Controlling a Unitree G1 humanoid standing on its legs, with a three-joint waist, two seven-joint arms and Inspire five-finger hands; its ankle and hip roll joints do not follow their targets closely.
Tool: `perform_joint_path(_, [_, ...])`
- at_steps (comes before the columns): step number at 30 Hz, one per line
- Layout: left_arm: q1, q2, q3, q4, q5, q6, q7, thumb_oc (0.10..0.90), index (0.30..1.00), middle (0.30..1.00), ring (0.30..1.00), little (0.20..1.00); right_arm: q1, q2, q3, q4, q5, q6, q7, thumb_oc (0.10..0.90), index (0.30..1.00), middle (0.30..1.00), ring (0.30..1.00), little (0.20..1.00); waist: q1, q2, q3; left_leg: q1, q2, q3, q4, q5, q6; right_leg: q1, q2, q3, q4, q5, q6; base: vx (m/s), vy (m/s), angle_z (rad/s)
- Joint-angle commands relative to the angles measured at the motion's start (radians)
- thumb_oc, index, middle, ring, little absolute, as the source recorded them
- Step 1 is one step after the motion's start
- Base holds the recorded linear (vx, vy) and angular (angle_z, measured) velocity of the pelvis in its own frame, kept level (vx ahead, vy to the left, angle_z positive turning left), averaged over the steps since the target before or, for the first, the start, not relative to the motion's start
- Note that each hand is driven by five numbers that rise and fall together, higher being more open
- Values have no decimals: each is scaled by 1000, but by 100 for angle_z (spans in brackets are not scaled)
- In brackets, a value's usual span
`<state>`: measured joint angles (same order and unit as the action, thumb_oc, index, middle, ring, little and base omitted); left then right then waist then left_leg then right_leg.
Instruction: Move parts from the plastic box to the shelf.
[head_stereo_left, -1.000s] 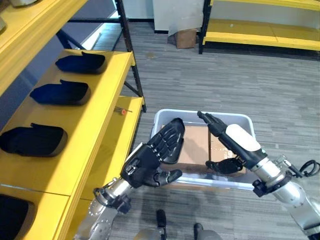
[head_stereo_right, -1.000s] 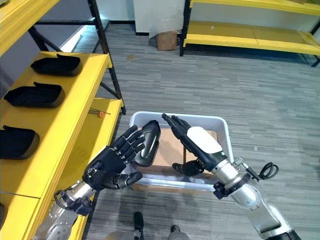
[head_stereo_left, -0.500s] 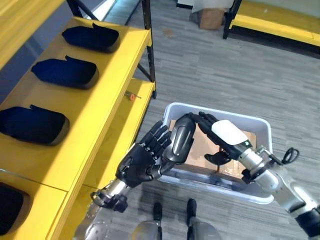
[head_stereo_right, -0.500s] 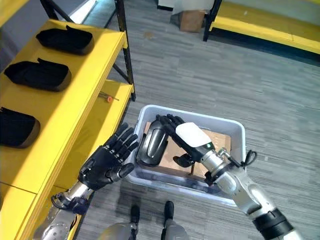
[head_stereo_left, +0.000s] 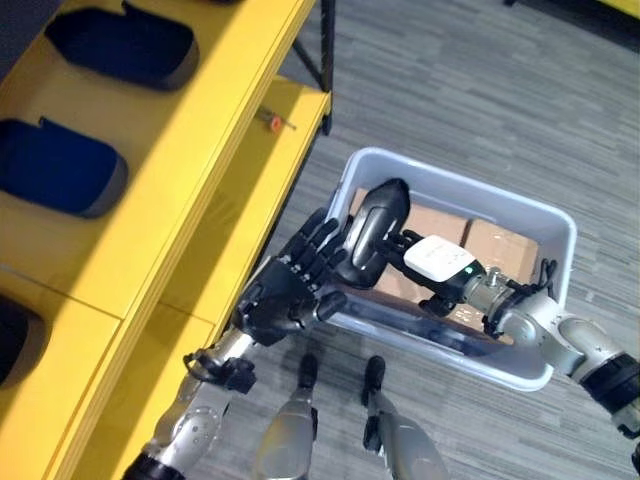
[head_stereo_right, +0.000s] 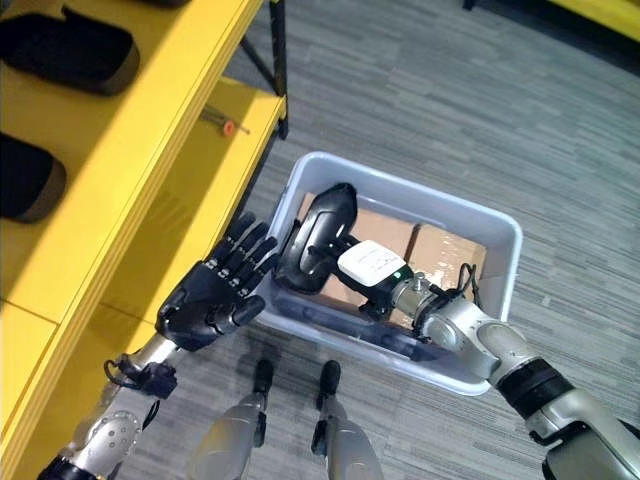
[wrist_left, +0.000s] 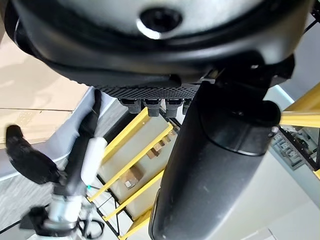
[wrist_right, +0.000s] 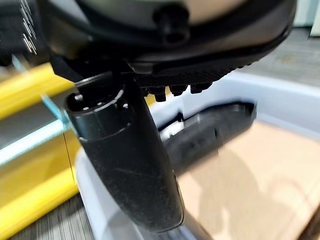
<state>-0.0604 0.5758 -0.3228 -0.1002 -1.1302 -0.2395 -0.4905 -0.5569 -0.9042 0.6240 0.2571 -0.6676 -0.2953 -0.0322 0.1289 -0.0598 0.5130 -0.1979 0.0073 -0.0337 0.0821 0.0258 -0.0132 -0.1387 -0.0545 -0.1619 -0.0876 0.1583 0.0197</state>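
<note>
Grey plank-pattern floor, with a yellow metal shelf (head_stereo_left: 150, 190) along the left side carrying dark moulded parts already placed (head_stereo_left: 60, 165).

Item: pale translucent plastic box (head_stereo_left: 555, 240), on the floor just right of the shelf's lower level; brown cardboard (head_stereo_left: 500, 245) lines its bottom.

Item: black elongated moulded plastic part (head_stereo_left: 372, 228), raised above the box's left, near end. Long axis runs from far to near with a slight lean toward the shelf.

Item: right hand (head_stereo_left: 432, 262), dark with a white cover on its back, reaching across the box from the right. It sits against the part's right flank; its fingers are open, not closed round the part.

Item: left hand (head_stereo_left: 290, 295), fingers straight and spread, palm up, clear of the part.

Relation of note: the part stands between the two hands, with the shelf to the left beyond the left hand. Judged: the left hand is nearer the shelf, so a handover leftward looks likely.
</note>
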Motion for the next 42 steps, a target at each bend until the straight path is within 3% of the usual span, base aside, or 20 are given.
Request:
perform_joint_path(1, [-9,13,13,-109,34,-63,-54,900,1000,1000,1000,1000,-133,-3,49,18,-49,27,-124,900,1000,1000,1000,1000,9,19,-73,-82,33,-32,6,17,-17,-34,-22,21,251,-220,38,-136,-56,22])
perform_joint_path(6, [-10,10,33,-103,62,-73,-72,900,1000,1000,1000,1000,-189,19,88,132,-72,85,-155,900,1000,1000,1000,1000,38,31,-32,-138,26,-50,41,23,-21,-82,-7,-3,319,-252,16,-64,-33,13])
perform_joint_path(9, [-28,2,39,-105,23,-42,-90,900,1000,1000,1000,1000,-230,45,98,256,-98,173,-262,900,1000,1000,1000,1000,63,28,2,-180,27,-69,45,36,-21,-124,8,-26,364,-267,5,-73,-135,23])
perform_joint_path(12, [-22,-19,39,-128,-12,-6,-121,900,1000,1000,1000,1000,-277,81,49,362,-220,376,-470,900,1000,1000,1000,1000,86,40,7,-232,28,-93,41,47,-22,-185,23,-53,419,-288,-8,-38,-109,25])
perform_joint_path(13, [-22,-19,39,-128,-12,-6,-121,900,1000,1000,1000,1000,-277,81,48,362,-220,376,-470,900,1000,1000,1000,1000,86,40,7,-232,28,-93,41,47,-22,-185,23,-53,419,-288,-8,-33,-34,26])
perform_joint_path(14, [-13,-24,41,-139,-9,-8,-123,900,1000,1000,1000,1000,-261,80,17,354,-268,422,-515,900,1000,1000,1000,1000,86,47,7,-242,26,-96,35,49,-21,-199,25,-57,427,-292,-10,-11,-11,7])
perform_joint_path(21, [3,-25,36,-138,-19,45,-155,900,1000,1000,1000,1000,-282,62,10,364,-328,445,-598,900,1000,1000,1000,1000,94,58,7,-275,14,-104,63,41,-17,-233,23,-69,454,-299,-15,4,-13,0])
perform_joint_path(31, [27,-5,38,-133,-28,29,-169,900,1000,1000,1000,1000,-348,21,78,441,-347,473,-481,900,1000,1000,1000,1000,109,78,7,-338,-3,-110,88,40,-9,-303,14,-81,509,-317,-19,3,-1,1])
perform_joint_path(42, [4,8,28,-130,10,22,-158,900,1000,1000,1000,1000,-437,23,152,537,-334,472,-446,900,1000,1000,1000,1000,124,99,7,-448,-14,-114,97,65,0,-429,3,-98,581,-327,-14,-12,-11,3])
